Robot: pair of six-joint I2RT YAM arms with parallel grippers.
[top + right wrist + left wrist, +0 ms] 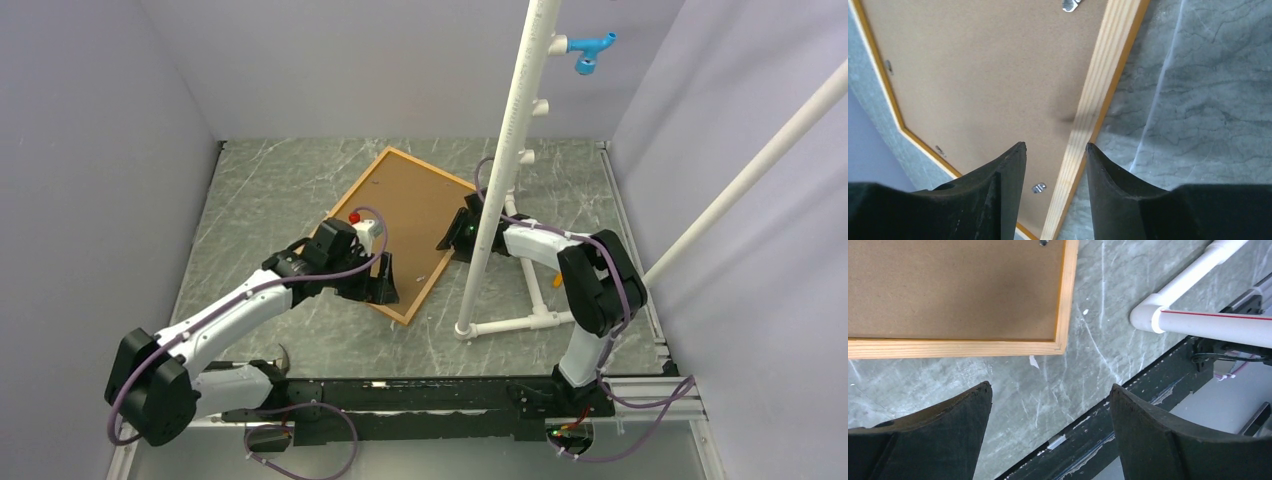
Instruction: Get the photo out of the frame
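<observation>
Orange-edged rectangular wooden picture frame [435,167] lies flat, back upward, on the grey marbled tabletop [270,190], turned at an angle so that one corner points toward the arms and the opposite one toward the far wall. A plain brown backing board [410,205] fills its opening, and the photo is hidden under that board in every view. Small silver metal tabs [1071,5] sit along the inner edge of the frame, reaching over the margin of the board. The left pincer [381,287] is at the frame's near-left side, close to the nearest corner. Its wrist view shows its two black fingers [948,430] spread wide, with bare tabletop between them and the frame's corner just beyond the tips, apart from both. The right pincer [456,238] is over the frame's right-hand side, partly behind the tall white plastic pipe stand [510,150]. In its own wrist view the gap between its jaws is narrower and holds nothing. One tip is over the backing board, the other over the pale wooden rail of the frame, and whether either one touches the surface cannot be told. The stand's base pipes rest on the tabletop to the right of the frame, near its nearest corner, and a blue plastic fitting [592,52] sticks out close to the top of the upright. A scuffed black metal rail [1088,440] runs along the near edge of the tabletop, on the near side of the left pincer.
</observation>
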